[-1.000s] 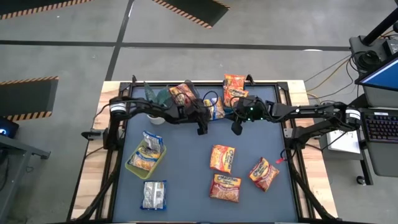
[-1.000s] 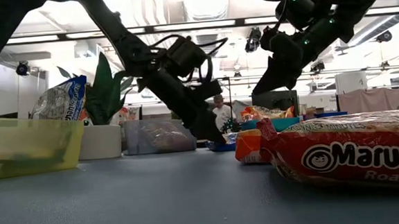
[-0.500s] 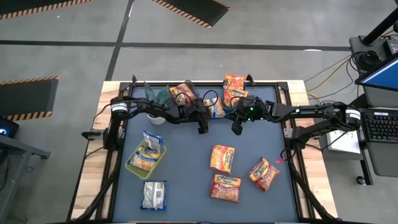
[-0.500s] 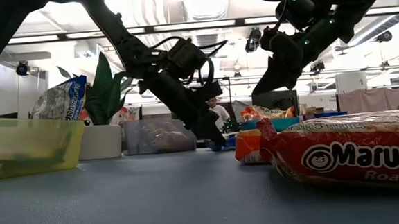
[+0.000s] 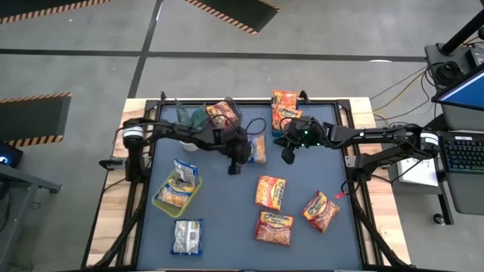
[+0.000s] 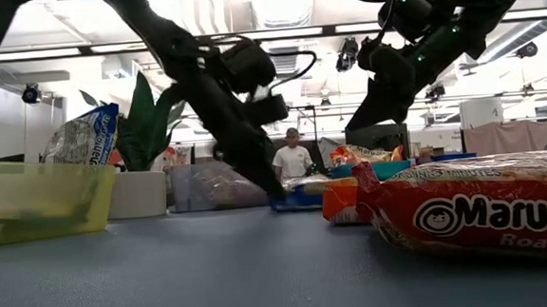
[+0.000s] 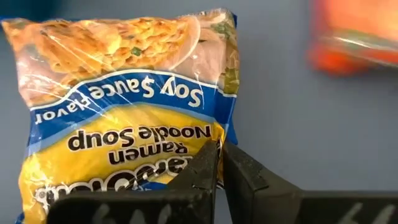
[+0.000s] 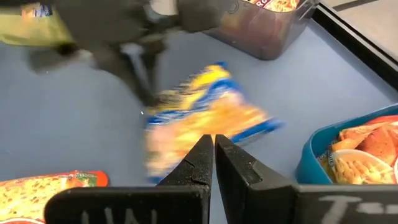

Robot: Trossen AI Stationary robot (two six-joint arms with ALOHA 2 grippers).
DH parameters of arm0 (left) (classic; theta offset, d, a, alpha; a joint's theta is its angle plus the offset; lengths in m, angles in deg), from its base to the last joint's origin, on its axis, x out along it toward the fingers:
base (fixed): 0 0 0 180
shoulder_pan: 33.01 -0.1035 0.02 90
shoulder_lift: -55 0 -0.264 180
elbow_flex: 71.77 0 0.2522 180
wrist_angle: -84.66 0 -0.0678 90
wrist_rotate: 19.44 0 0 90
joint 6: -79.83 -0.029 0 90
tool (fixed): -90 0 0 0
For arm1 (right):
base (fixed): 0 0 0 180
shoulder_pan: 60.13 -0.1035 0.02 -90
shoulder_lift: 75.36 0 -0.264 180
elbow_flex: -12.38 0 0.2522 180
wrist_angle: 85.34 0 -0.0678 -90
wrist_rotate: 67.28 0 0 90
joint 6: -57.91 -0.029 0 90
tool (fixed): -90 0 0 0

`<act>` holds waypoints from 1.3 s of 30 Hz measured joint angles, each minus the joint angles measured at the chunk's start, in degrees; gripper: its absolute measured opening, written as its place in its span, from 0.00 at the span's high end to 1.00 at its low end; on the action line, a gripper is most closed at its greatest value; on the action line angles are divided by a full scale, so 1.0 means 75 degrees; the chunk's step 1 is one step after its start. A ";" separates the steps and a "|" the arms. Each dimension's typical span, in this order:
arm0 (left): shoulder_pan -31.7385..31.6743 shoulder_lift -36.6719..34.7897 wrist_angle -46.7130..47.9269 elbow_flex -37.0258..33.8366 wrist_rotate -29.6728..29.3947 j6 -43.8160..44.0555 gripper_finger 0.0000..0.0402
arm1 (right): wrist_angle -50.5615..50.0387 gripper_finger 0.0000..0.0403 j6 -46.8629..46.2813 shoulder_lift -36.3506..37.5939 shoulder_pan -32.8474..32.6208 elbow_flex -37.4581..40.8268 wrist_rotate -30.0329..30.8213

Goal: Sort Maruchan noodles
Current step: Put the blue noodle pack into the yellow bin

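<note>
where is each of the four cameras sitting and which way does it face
High view: above the table, looking straight down; both dark arms show, the left gripper and right gripper near mid-table.
Low view: at table-top height, looking level across into the room; both arms come down from above.
Left wrist view: on the left arm, looking past its shut fingers at the yellow-and-blue plastic soy sauce ramen packet.
Right wrist view: on the right arm, looking past its shut fingers at the table.
Shared: that same packet shows in the right wrist view and the high view.
</note>
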 joint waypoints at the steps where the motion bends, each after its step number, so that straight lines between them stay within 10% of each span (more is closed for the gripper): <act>1: 0.0027 -0.0140 0.0399 0.0000 0.0433 -0.0223 1.00 | 0.0000 0.98 -0.0071 0.0000 0.0000 0.0005 0.0000; 5: 0.0121 -0.0486 0.1815 0.0000 0.1535 -0.0751 1.00 | 0.0005 0.98 -0.0235 -0.0009 -0.0003 0.0065 -0.0009; 39: 0.0133 -0.1461 0.2925 0.0029 0.0455 -0.0580 0.73 | 0.0806 0.98 -0.1364 -0.0015 -0.0003 0.0338 -0.0027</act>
